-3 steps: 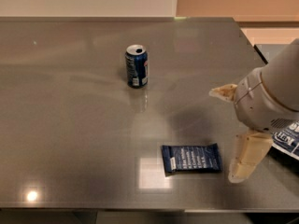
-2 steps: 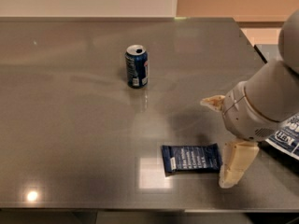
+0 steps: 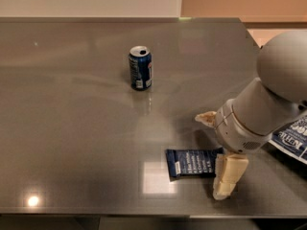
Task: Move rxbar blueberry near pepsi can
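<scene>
The rxbar blueberry (image 3: 193, 162), a flat dark navy wrapper, lies on the grey table (image 3: 72, 143) near the front, right of centre. The pepsi can (image 3: 140, 68) stands upright farther back and to the left, well apart from the bar. My gripper (image 3: 217, 147) is open at the bar's right end. One pale finger (image 3: 206, 118) is behind the bar and the other (image 3: 228, 176) is in front of it. The bar's right end is hidden behind the front finger.
A blue-and-white crinkled bag (image 3: 293, 136) lies at the right edge, partly hidden by my arm (image 3: 268, 99). The table's front edge runs just below the bar. A wall stands behind the table's far edge.
My gripper has moved left toward the bar, and its fingers now straddle the bar's right end. The bar and the can have not moved.
</scene>
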`<act>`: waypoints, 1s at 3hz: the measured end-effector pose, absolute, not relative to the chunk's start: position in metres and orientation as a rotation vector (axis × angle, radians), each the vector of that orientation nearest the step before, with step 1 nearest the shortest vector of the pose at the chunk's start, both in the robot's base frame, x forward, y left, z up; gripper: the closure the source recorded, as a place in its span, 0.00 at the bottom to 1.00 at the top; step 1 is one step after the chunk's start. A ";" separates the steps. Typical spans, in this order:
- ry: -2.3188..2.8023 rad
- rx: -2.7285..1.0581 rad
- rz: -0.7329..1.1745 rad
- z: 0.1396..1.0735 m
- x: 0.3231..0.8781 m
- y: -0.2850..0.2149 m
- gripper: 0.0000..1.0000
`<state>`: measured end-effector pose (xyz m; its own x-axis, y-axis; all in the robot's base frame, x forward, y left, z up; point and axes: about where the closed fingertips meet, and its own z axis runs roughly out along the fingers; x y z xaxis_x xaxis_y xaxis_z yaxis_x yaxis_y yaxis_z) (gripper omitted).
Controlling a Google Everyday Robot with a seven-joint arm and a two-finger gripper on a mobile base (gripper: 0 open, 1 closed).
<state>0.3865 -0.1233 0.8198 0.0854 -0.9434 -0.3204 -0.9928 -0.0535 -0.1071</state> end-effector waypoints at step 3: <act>1.931 -2.092 0.307 0.822 0.375 -0.112 0.65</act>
<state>0.3749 -0.1119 0.8219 0.0857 -0.9370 -0.3386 -0.9958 -0.0698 -0.0588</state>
